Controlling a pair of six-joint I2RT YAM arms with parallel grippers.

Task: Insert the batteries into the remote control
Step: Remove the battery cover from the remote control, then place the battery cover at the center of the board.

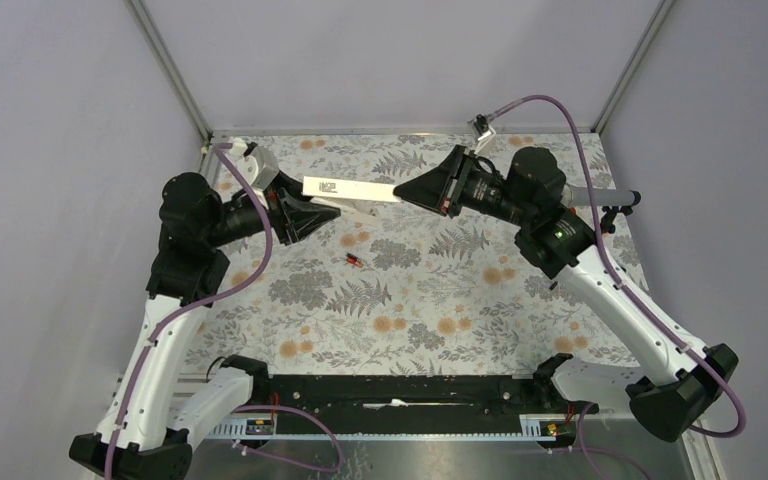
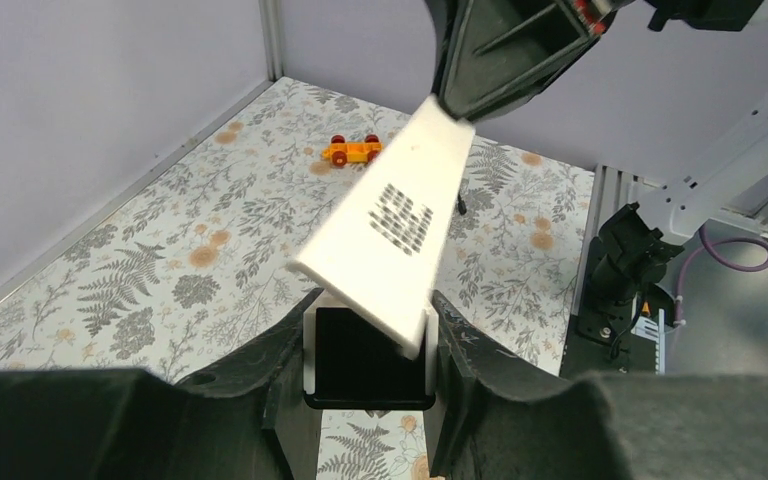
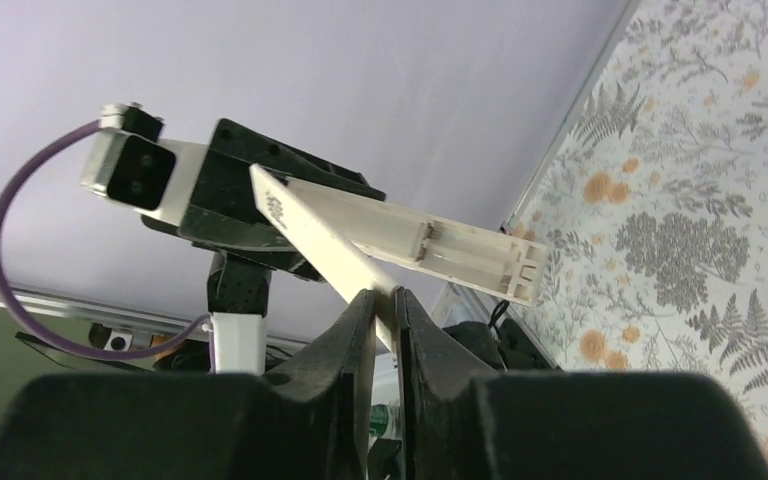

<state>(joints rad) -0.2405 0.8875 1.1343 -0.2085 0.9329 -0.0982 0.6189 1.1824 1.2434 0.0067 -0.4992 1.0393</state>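
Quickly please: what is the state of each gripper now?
Left gripper: jaws closed, holding the remote.
Right gripper: jaws closed, pinching the cover.

The table cloth (image 1: pixel 410 300) is showing grey ferns and orange blossoms on white. The remote control (image 3: pixel 460 250) is appearing white with a dark grey end, the cover strip (image 2: pixel 390 230) white with black print, the battery (image 1: pixel 355 260) red-and-black.

Battery (image 1: pixel 355 261) on table (image 1: pixel 440 300) (mid-left), before remote control (image 3: pixel 430 240) held above.
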